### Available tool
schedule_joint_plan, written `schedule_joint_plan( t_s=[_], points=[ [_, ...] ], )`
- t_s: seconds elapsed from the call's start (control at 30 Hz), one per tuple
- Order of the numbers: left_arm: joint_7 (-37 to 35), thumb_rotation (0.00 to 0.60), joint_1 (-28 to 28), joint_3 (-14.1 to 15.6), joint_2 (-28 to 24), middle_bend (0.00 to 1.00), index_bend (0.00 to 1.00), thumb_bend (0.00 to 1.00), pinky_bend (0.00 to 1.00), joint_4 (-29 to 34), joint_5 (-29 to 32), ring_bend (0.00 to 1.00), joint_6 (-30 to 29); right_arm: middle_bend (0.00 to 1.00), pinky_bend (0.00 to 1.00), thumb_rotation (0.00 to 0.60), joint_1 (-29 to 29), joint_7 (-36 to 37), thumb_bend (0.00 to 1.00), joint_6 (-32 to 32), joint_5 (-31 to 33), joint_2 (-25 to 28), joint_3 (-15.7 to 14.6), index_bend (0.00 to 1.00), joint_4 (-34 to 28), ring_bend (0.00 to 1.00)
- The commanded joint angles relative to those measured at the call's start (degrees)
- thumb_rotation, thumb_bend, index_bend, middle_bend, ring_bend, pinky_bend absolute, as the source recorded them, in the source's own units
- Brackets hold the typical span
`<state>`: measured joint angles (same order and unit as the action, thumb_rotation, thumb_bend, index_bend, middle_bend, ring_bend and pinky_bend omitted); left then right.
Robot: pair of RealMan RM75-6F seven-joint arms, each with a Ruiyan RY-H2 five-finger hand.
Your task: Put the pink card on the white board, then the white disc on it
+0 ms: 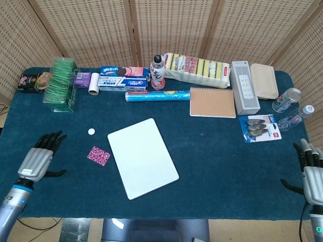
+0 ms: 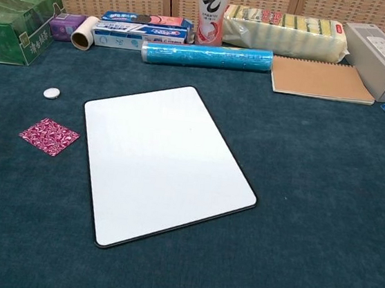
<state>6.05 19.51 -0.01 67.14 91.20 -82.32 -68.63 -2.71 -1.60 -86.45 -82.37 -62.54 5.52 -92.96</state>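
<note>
The white board (image 1: 143,158) lies flat and slightly rotated near the middle of the blue-green table (image 1: 217,151), nothing resting on it. The pink card (image 1: 98,156) lies on the cloth just beside the board's edge, at about nine o'clock from it, not touching. The white disc (image 1: 91,131) sits apart from both, at about eleven o'clock from the card. The left hand (image 1: 39,160) is over the table at nine o'clock from the card, fingers spread and extended, holding nothing. The right hand (image 1: 312,170) is at the table's near right edge, at about four o'clock from the board, fingers apart and empty. Along the far edge, at twelve o'clock from the board, stand a bottle (image 1: 158,73), a blue roll (image 1: 157,96) and a brown notebook (image 1: 212,102). The chest view shows neither hand.
</note>
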Motion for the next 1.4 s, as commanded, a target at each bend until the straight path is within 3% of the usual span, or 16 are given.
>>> schedule_joint_plan(
  t_s=[0.03, 0.33, 0.53, 0.87, 1.4],
  points=[
    [0.8, 0.600, 4.8, -2.4, 2.5, 0.00, 0.25, 0.10, 0.05, -3.0, 3.0, 0.00, 6.9, 0.00, 0.00, 0.600, 0.0, 0.3, 0.00, 0.2, 0.1, 0.1, 0.0, 0.03, -0.1, 0.00],
    [7.4, 0.600, 8.3, -4.0, 8.1, 0.00, 0.27, 0.10, 0.05, -5.0, 8.1, 0.00, 11.5, 0.00, 0.00, 0.600, -0.4, 1.6, 0.00, 1.9, 0.4, 0.7, -0.2, 0.03, -0.3, 0.00],
    [9.1, 0.600, 9.6, -3.2, 11.0, 0.00, 0.27, 0.10, 0.05, -7.5, 8.3, 0.00, 13.3, 0.00, 0.00, 0.600, -0.4, 3.1, 0.00, 2.4, 0.5, 1.5, -0.4, 0.03, -0.8, 0.00],
    [11.7, 0.600, 11.2, -3.3, 11.5, 0.00, 0.27, 0.10, 0.05, -6.8, 8.8, 0.00, 14.3, 0.00, 0.00, 0.600, -0.2, 4.5, 0.00, 2.4, -0.1, 2.3, -0.6, 0.03, -1.4, 0.00],
    [18.5, 0.600, 13.5, -3.4, 12.8, 0.00, 0.27, 0.10, 0.05, -5.0, 14.8, 0.00, 16.1, 0.00, 0.00, 0.600, -0.2, 5.3, 0.00, 2.7, 0.0, 2.7, -0.6, 0.03, -1.4, 0.00]
  ],
)
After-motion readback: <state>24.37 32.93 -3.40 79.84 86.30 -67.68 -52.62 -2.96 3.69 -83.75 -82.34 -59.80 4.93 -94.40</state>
